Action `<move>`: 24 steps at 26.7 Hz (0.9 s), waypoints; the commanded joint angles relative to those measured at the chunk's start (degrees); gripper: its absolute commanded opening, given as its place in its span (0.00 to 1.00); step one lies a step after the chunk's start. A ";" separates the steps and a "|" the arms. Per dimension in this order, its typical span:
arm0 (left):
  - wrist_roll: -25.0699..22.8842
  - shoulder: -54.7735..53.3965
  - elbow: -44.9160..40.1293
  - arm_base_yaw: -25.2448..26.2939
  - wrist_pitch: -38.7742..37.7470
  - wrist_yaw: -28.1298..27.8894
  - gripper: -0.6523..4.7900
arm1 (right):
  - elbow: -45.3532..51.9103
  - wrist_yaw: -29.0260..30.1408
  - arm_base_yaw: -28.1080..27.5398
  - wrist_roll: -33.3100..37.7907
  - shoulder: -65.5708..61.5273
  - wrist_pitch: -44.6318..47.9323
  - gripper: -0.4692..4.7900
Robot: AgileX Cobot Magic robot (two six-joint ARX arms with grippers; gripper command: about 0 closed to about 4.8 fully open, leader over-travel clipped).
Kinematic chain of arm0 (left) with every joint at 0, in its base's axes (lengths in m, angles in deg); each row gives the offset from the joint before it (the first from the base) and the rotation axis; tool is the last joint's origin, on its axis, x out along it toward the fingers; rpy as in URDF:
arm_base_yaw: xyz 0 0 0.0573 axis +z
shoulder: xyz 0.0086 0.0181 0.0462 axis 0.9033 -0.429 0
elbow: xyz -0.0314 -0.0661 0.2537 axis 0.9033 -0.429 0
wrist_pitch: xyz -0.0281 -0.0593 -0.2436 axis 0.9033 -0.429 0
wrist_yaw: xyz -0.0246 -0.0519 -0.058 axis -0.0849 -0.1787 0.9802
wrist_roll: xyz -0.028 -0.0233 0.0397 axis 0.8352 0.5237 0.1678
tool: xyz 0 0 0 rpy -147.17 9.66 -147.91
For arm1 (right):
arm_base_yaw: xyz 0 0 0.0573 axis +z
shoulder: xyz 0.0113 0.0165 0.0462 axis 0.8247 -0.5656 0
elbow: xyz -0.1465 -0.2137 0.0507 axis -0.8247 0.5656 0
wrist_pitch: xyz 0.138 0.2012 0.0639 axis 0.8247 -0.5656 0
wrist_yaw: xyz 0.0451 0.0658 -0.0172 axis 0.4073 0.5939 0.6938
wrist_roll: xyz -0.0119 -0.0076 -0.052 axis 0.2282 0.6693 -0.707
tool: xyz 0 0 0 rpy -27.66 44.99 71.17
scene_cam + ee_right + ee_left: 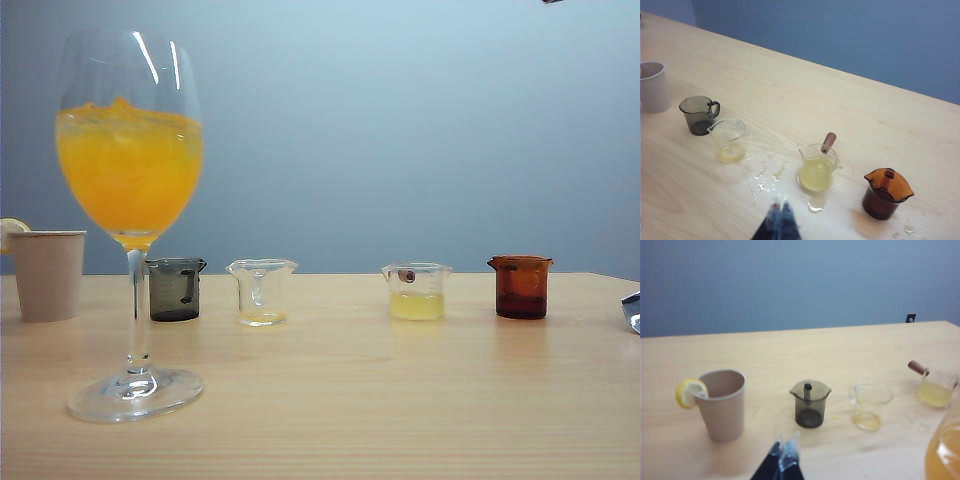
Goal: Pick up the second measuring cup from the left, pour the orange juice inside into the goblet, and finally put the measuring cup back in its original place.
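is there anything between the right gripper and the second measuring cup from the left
Nothing visible. In the right wrist view, only bare table with small spilled puddles lies between the shut right gripper and the second measuring cup from the left. The pale yellow cup sits off to the side.

I am working in a plain test room: a bare blue wall [420, 130] is standing behind the wooden table [400, 400].
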 commanded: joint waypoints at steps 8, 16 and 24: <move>4.90 0.00 -6.75 -0.02 12.02 1.51 0.11 | -0.22 -0.07 0.00 -0.09 0.02 0.85 0.08; 4.55 0.00 -6.78 1.16 12.13 0.09 0.11 | -0.22 -0.07 0.00 -0.07 0.02 0.87 0.08; 0.37 0.00 -6.91 8.50 11.76 0.09 0.11 | -0.22 -0.07 0.00 -0.07 0.02 0.92 0.08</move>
